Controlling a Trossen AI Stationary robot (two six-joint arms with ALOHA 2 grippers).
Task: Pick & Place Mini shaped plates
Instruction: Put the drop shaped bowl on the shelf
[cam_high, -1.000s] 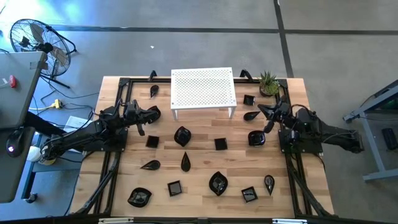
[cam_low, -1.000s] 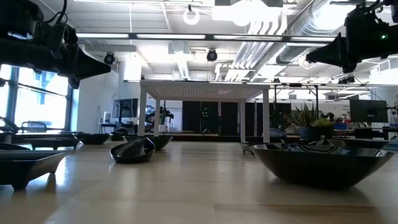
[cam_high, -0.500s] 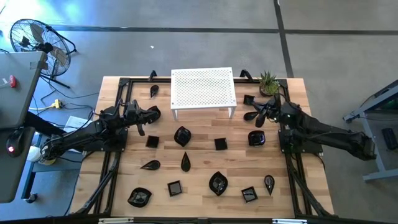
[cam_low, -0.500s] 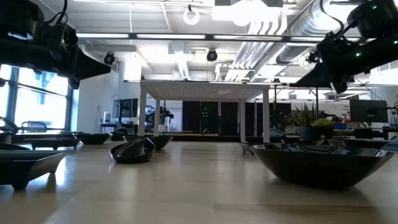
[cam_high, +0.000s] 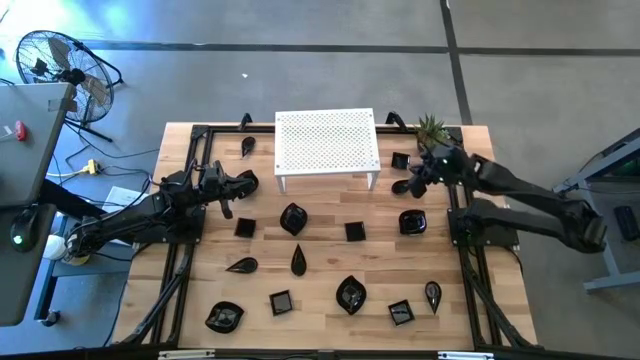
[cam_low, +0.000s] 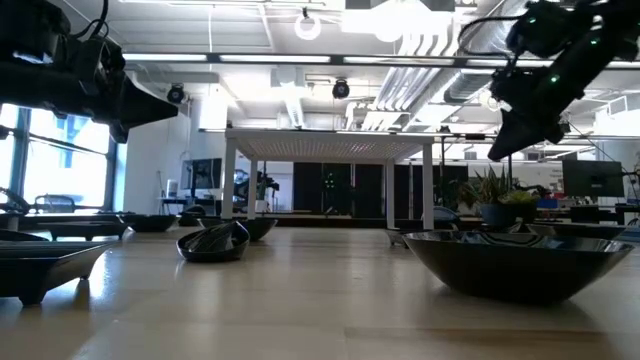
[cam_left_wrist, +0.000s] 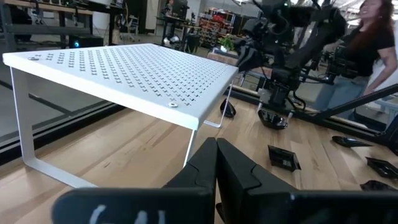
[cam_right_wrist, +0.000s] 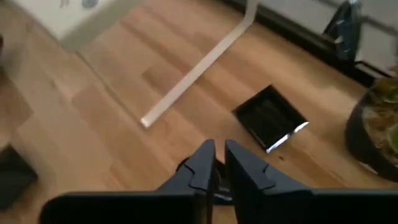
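Several glossy black mini shaped plates lie flat on the wooden table, among them a square one (cam_high: 400, 160), a teardrop one (cam_high: 403, 186) and a round one (cam_high: 412, 222) at the far right. My right gripper (cam_high: 414, 186) hangs slanted downward above the teardrop plate, beside the square plate (cam_right_wrist: 270, 118). A narrow gap shows between its fingers (cam_right_wrist: 219, 152), which hold nothing. My left gripper (cam_high: 250, 182) waits level and shut (cam_left_wrist: 216, 149) at the table's left, clear of the plates.
A white perforated stand (cam_high: 327, 142) rests on its legs at the far middle, its right leg (cam_right_wrist: 193, 71) close to my right gripper. A small potted plant (cam_high: 432, 130) sits at the far right corner. Black frame rails (cam_high: 180, 270) run along both table sides. A person (cam_left_wrist: 373, 31) is beyond the table.
My right gripper has come down and a little toward the stand's right leg. It has tipped from level to slanting down over the teardrop and square plates. No plate has moved.
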